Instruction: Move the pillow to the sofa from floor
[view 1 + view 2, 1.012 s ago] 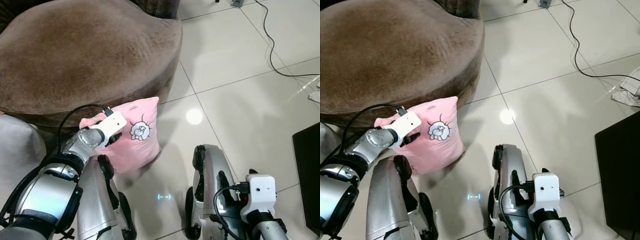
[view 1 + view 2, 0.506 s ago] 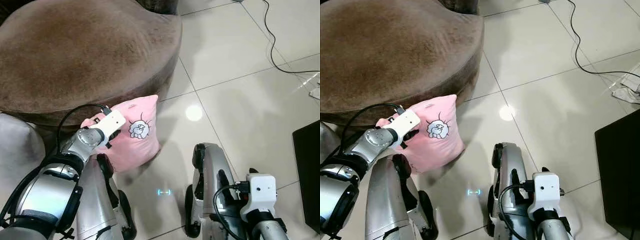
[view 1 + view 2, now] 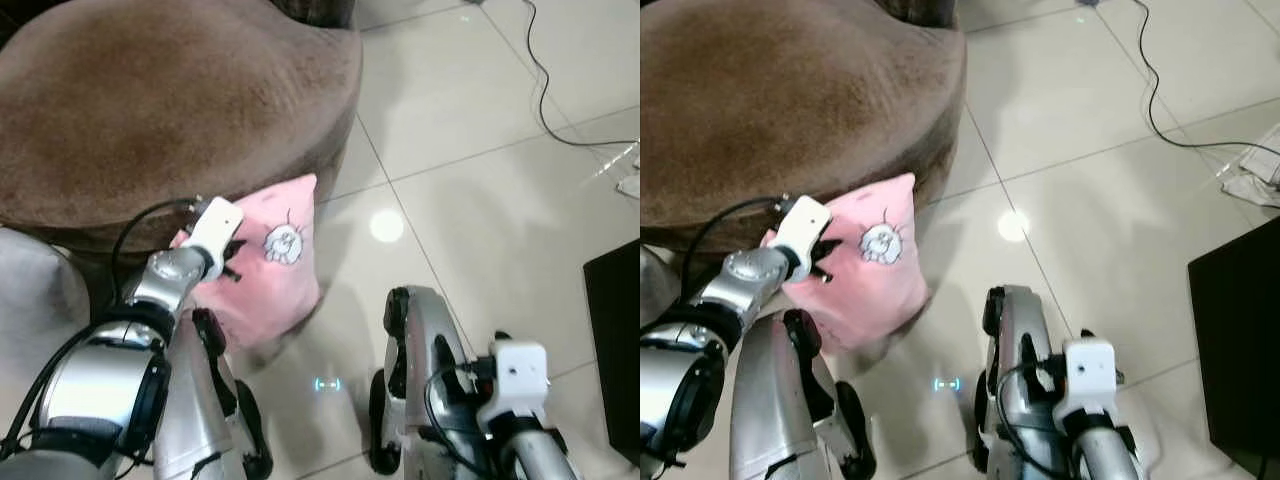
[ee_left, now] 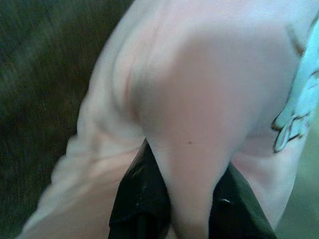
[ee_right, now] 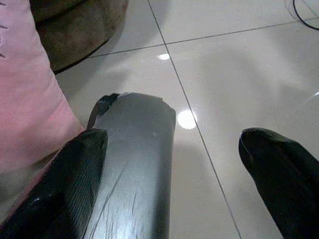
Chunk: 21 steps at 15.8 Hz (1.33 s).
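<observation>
The left hand [image 3: 228, 262] is gripping the pink pillow [image 3: 268, 275] by a fold near its upper edge, and that pinch is likely why the pillow is hanging upright rather than lying flat: its lower part is sagging toward the tiled floor [image 3: 470, 210] below the hand. In the left wrist view the two black fingers [image 4: 142, 199] are pressing in on a bunched ridge of pink fabric [image 4: 194, 149], closed down narrow around it. The brown sofa [image 3: 170, 100] is sitting just beyond and above the hand, with the pillow close against its front edge, so the lift onto the seat looks not yet done. The right hand [image 5: 174, 164] is hanging idle low beside the robot's leg, its fingers spread wide and holding nothing.
</observation>
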Tool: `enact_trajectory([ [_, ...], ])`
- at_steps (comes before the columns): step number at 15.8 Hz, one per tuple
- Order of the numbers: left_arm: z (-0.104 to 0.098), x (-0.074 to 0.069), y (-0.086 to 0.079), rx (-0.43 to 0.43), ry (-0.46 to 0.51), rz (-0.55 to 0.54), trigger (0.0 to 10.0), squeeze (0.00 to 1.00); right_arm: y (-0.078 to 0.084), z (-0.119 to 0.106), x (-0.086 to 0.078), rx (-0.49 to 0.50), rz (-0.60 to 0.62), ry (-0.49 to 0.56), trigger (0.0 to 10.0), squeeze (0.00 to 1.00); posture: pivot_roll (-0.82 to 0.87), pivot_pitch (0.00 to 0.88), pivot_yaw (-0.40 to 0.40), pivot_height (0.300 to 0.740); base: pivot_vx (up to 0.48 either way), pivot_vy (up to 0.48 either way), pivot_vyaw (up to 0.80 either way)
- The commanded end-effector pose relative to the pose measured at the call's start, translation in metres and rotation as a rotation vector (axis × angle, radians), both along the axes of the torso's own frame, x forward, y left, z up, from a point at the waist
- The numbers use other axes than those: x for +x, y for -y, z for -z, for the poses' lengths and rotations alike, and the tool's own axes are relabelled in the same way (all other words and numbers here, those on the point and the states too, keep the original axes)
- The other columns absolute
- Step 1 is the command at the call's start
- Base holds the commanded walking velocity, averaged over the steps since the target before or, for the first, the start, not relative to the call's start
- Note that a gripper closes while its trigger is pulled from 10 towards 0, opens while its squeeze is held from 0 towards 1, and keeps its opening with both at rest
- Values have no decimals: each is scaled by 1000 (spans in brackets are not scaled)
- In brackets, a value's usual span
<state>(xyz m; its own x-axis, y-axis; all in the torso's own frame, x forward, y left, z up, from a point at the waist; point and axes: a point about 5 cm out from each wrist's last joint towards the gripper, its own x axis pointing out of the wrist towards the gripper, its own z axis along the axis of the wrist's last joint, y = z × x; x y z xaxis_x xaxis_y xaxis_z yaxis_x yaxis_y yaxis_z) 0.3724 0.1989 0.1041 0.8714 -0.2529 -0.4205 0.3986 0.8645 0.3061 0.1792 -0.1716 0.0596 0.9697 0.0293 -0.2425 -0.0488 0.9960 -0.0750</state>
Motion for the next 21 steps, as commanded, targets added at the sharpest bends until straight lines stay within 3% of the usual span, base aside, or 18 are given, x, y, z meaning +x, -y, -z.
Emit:
enact_trajectory([
  [1,-20,9,7,-53,94,23,0,0,3,37,-15,-11,15,-200,10000,0,-249,290,26,446,0,0,0],
  [2,-23,10,7,-66,104,26,0,0,3,38,-13,-11,15,-199,10000,0,-241,279,26,446,0,0,0],
  [4,-51,20,13,-116,208,55,0,0,1,39,2,-11,2,-178,10000,0,-203,238,26,446,0,0,0],
  [8,-80,27,14,-129,318,78,0,0,-4,42,21,-9,-29,-161,10000,0,-165,206,22,446,0,0,0],
  [10,-104,31,16,-194,381,102,0,0,-6,44,30,-9,-45,-154,10000,0,-132,185,13,446,0,0,0],
  [14,-136,34,19,-214,475,131,0,0,-8,47,39,-15,-66,-153,10000,0,-107,175,5,446,0,0,0],
  [16,-145,34,13,-309,471,90,0,0,-9,52,42,-17,-69,-159,10000,0,-99,170,6,446,0,0,0],
  [17,-147,34,12,-317,472,84,0,0,-9,52,42,-18,-70,-160,10000,0,-99,170,6,446,0,0,0],
  [18,-163,34,13,-306,525,90,0,0,-9,55,43,-17,-71,-163,10000,0,-96,168,5,446,0,0,0],
  [21,-186,33,17,-295,586,130,0,0,-10,57,43,-15,-73,-170,10000,0,-92,163,8,446,0,0,0],
])
